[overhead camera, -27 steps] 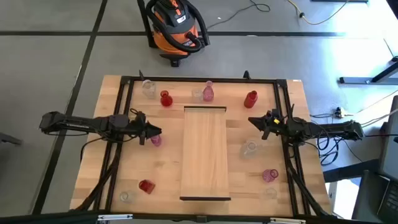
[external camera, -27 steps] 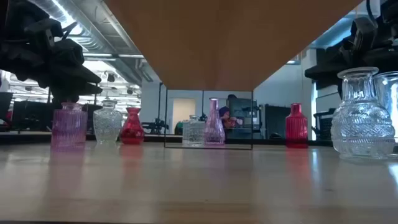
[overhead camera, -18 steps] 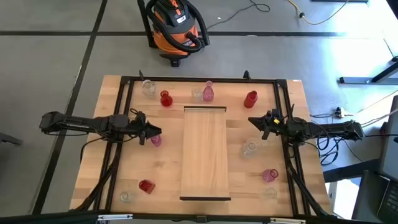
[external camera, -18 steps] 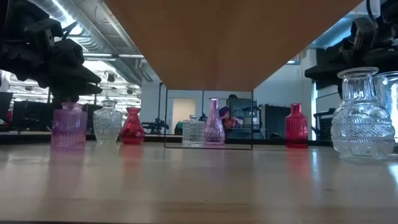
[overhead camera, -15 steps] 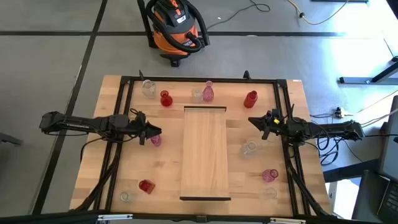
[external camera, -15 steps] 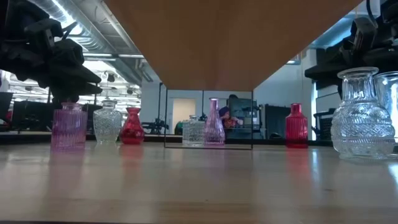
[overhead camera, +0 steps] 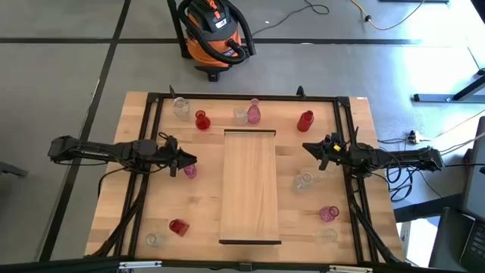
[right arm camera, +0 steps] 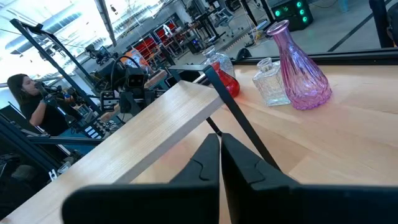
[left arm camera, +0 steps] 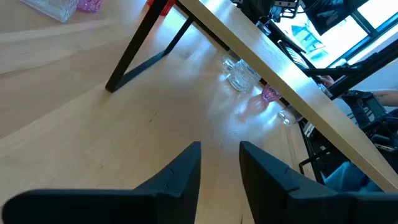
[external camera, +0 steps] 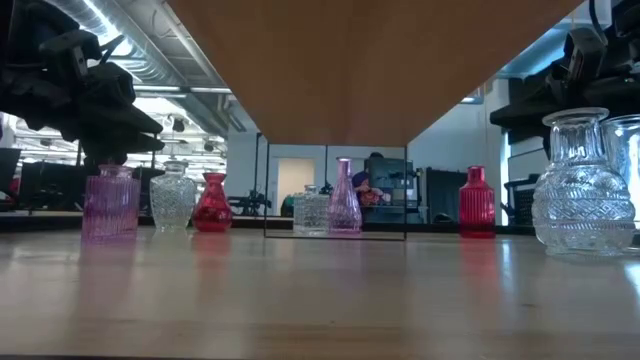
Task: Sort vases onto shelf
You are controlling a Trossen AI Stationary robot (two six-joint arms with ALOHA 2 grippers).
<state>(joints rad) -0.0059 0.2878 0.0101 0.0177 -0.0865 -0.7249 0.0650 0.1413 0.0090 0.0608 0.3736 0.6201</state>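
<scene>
Currently the left gripper (overhead camera: 191,161) has its fingers (left arm camera: 180,177) slightly apart around nothing, poised above a pink vase (overhead camera: 189,172) left of the shelf (overhead camera: 249,186). Opposite, the right gripper (overhead camera: 307,148) has fingers pressed together, empty, beside the shelf's right edge, with a clear vase (overhead camera: 304,180) nearby.

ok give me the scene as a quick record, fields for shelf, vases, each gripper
shelf: light-wood shelf mid-table, raised on dark legs, nothing on it
vases on shelf: none
vases far edge: clear, red, clear, tall pink vase, red vase
vases left side: pink vase by the left gripper, red and clear near the front corner
vases right side: clear vase, pink, clear
left gripper: beside the shelf's left edge, jaws apart, empty
right gripper: beside the shelf's right edge, shut, empty
</scene>
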